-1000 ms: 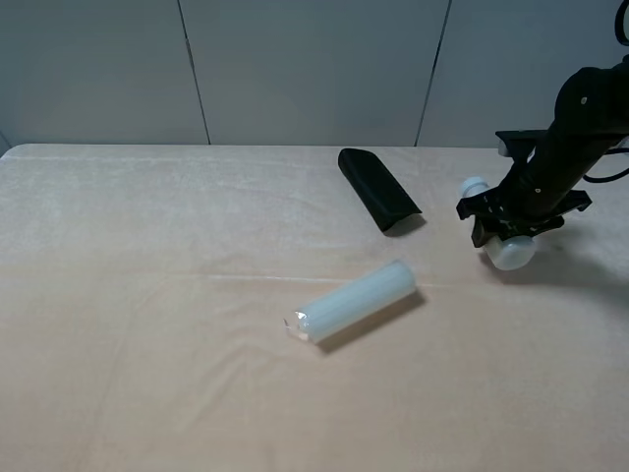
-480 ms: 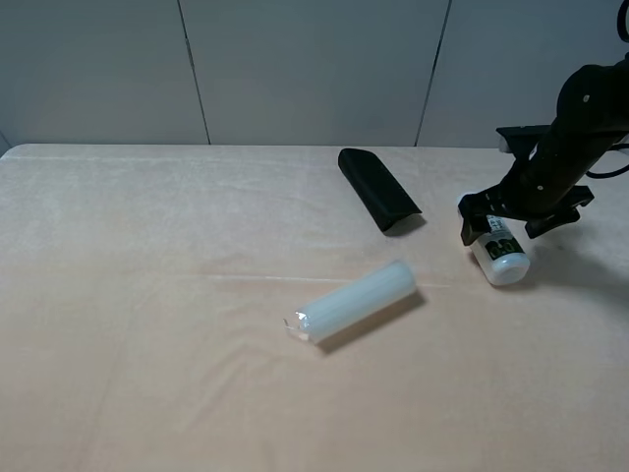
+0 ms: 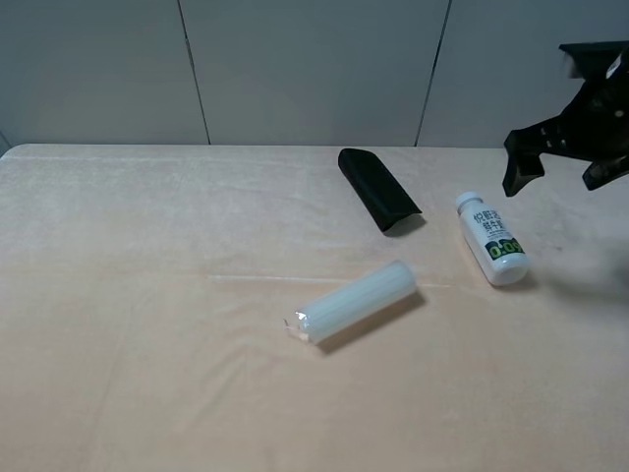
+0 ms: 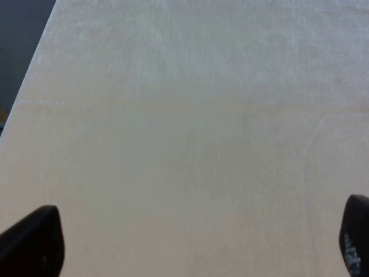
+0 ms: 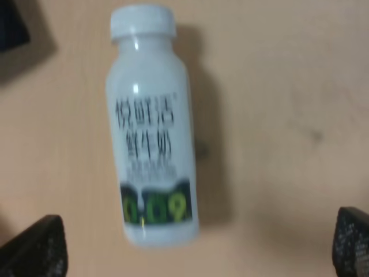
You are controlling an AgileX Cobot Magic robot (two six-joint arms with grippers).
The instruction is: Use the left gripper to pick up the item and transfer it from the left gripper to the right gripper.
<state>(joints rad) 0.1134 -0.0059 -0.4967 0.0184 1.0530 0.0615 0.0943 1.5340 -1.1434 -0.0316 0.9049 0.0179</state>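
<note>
The item, a small white bottle (image 3: 491,239) with a white cap, dark characters and a green-black mark, lies on its side on the tan table, cap toward the back wall. My right gripper (image 3: 558,177) is open and empty, raised above and to the right of it. In the right wrist view the bottle (image 5: 151,124) lies below and between the spread fingertips (image 5: 34,248), and nothing touches it. My left gripper (image 4: 194,242) is open and empty over bare table. It is out of the exterior high view.
A translucent pale cylinder (image 3: 354,301) lies on its side near the table's middle. A black flat case (image 3: 378,189) lies behind it, left of the bottle, and its corner shows in the right wrist view (image 5: 11,26). The table's edge (image 4: 26,86) shows in the left wrist view.
My right gripper has opened, let go of the bottle and risen up and to the right. The bottle now rests on the table.
</note>
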